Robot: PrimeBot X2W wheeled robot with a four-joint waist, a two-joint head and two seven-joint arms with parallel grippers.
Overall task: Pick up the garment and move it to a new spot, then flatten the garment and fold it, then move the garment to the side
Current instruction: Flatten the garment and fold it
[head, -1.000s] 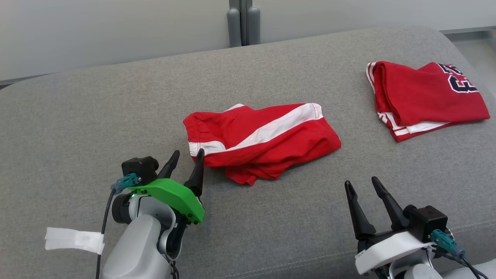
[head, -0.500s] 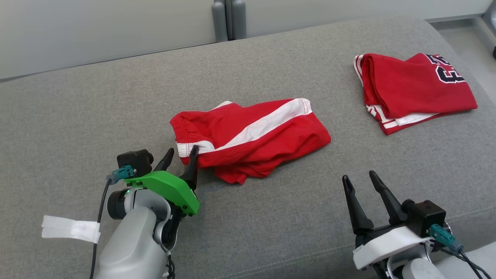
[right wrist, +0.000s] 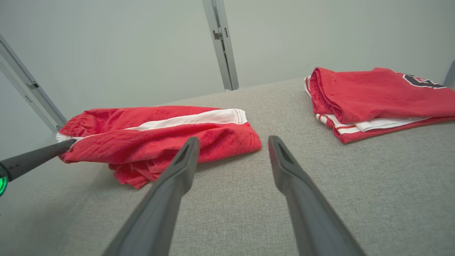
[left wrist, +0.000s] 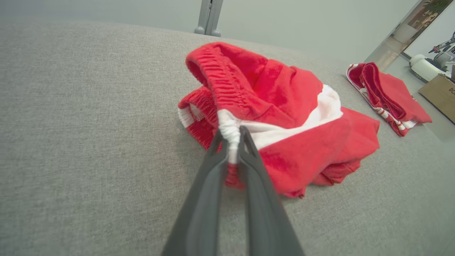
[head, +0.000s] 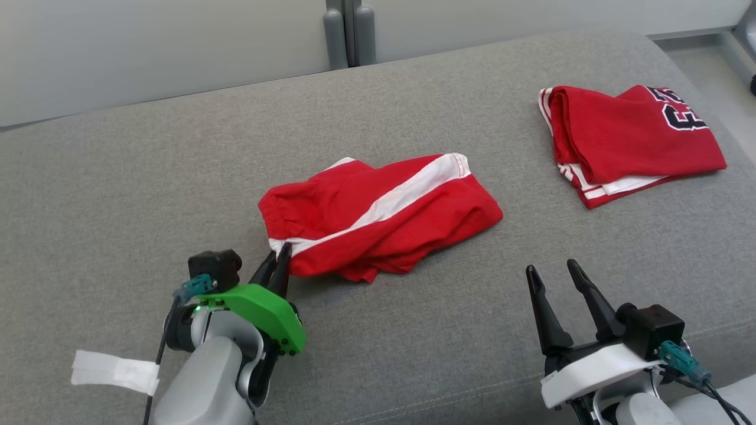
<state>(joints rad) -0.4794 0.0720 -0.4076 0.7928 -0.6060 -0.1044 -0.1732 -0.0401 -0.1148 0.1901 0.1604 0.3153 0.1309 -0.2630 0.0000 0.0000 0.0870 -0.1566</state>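
- what is the red thing in the middle?
- those are the red shorts [head: 384, 218]. they lie in a soft, bumpy heap in the middle of the grey cushion [head: 147, 177]. a wide white stripe runs across them, and the top edge is all crinkly.
- what is the left hand doing?
- the left hand [head: 279, 252] has its two long dark fingers pressed together on the white bit of that crinkly edge, at the near left corner of the shorts. it is pinching the cloth, and the cloth bunches up there.
- and the other one?
- the right hand [head: 552, 267] is spread wide with nothing in it. it is low at the front of the cushion, well apart from the shorts.
- what is the cushion like?
- rough and woven, with round edges.
- anything else on it?
- a red shirt [head: 626, 136] lies folded flat at the far right, with thin white stripes at its edge. its dark number is partly cut off, so i cannot read it. a white strip of tape [head: 115, 372] lies beside the left arm.
- is anything hidden?
- the bottom layers of the shorts are tucked under. in the left wrist view a brown box [left wrist: 440, 96] is cut off at the side, and i cannot see inside it.
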